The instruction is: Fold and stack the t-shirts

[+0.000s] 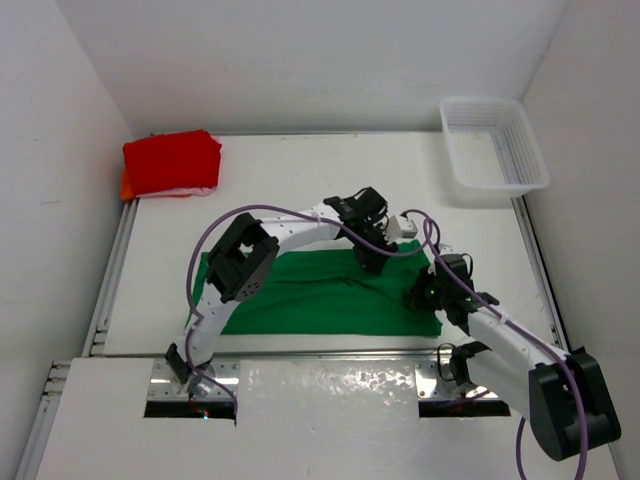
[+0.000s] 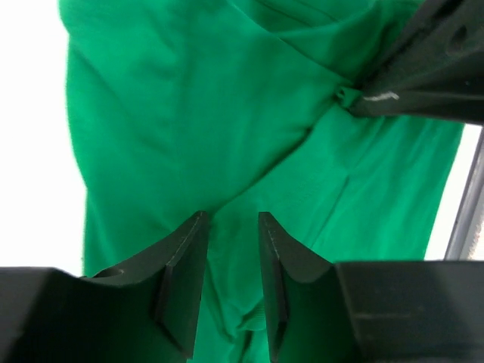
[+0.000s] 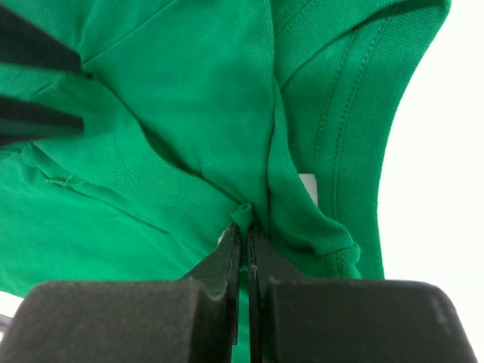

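Fold of green t-shirt [image 3: 189,98], beside its collar, clamped tight in right claw [image 3: 244,231]. Tips of left claw [image 2: 233,219] narrowly parted, down at the same cloth, gripping nothing. Shirt spread flat at near middle of white tabletop [image 1: 300,180]. Far left: folded red t-shirt [image 1: 172,160] atop orange t-shirt [image 1: 127,187]. Far right: white mesh basket [image 1: 493,150]. White walls on three sides.

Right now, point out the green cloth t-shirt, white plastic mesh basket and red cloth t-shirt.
green cloth t-shirt [image 1: 320,298]: top view, middle
white plastic mesh basket [image 1: 500,190]: top view, near rim
red cloth t-shirt [image 1: 170,160]: top view, middle
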